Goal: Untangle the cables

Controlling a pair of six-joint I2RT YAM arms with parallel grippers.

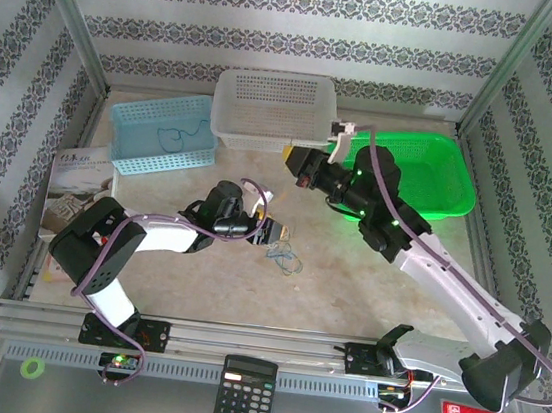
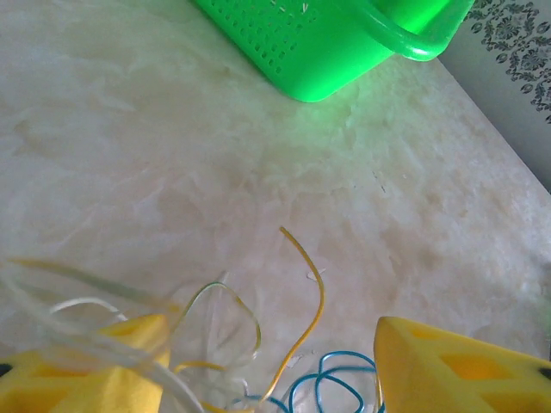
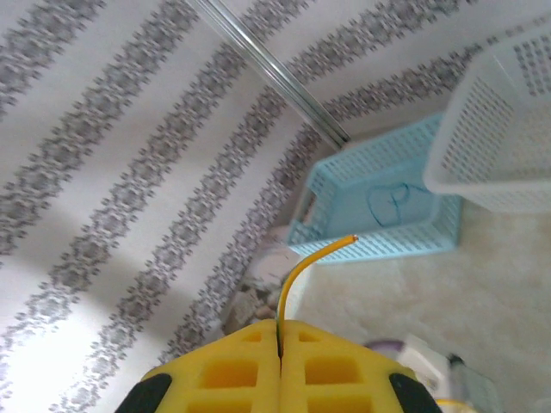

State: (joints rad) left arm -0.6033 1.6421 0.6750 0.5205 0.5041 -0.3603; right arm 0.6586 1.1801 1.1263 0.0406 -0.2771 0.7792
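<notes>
Your left gripper (image 1: 271,232) sits low over the surface (image 1: 347,286) with its fingers (image 2: 448,366) spread. The cables (image 1: 285,256) lie on the surface between those fingers and just ahead of them, a loose tangle of blue, tan and whitish loops. Your right gripper (image 3: 280,329) is near the white basket (image 1: 273,110), well apart from that bundle. Its fingers are pressed together on a single tan cable (image 3: 301,268) that curves out past the tips.

Counted: three baskets: blue basket (image 1: 151,161) at 11 o'clock, white basket (image 1: 272,110) at 12, green basket (image 1: 450,183) at 1. One cable bundle (image 1: 285,256), centre. One yellow cable (image 3: 293,271). One calculator (image 1: 244,393) at 6.
</notes>
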